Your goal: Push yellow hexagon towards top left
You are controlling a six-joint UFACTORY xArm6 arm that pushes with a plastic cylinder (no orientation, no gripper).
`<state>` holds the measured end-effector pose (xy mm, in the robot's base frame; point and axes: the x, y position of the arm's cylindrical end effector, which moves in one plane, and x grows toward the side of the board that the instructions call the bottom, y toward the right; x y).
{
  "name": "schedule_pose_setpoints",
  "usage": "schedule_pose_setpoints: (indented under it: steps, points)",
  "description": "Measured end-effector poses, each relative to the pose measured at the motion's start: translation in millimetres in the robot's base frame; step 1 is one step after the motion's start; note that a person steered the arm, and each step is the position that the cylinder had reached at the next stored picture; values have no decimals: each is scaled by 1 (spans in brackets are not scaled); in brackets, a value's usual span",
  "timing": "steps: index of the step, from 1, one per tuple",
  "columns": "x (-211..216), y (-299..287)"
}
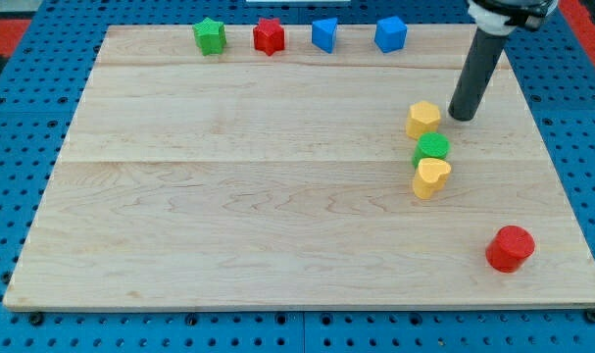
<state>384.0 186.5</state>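
The yellow hexagon (423,119) sits on the wooden board (228,196) at the view's right, above a green round block (431,149) and a yellow heart-shaped block (431,177) that line up below it. My tip (463,117) rests on the board just to the right of the yellow hexagon, a small gap apart from it. The dark rod rises from the tip toward the view's top right.
Along the view's top edge stand a green star (210,36), a red star (269,36), a blue block (323,33) and a blue cube-like block (390,34). A red round block (510,248) sits at the bottom right. Blue pegboard surrounds the board.
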Motion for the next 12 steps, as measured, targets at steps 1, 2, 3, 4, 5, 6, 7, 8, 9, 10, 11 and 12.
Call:
schedule_pose_setpoints:
  steps: [1,2,3,4,5,6,7,8,9,10,11,12]
  points:
    - [1,-72]
    - [0,-150]
    - [38,-158]
    - [28,-208]
    - [-26,-267]
    - [-25,-234]
    - [-51,-276]
    - [-86,-321]
    - [-124,-346]
    - [-86,-337]
    - [-69,-350]
    - [-90,-378]
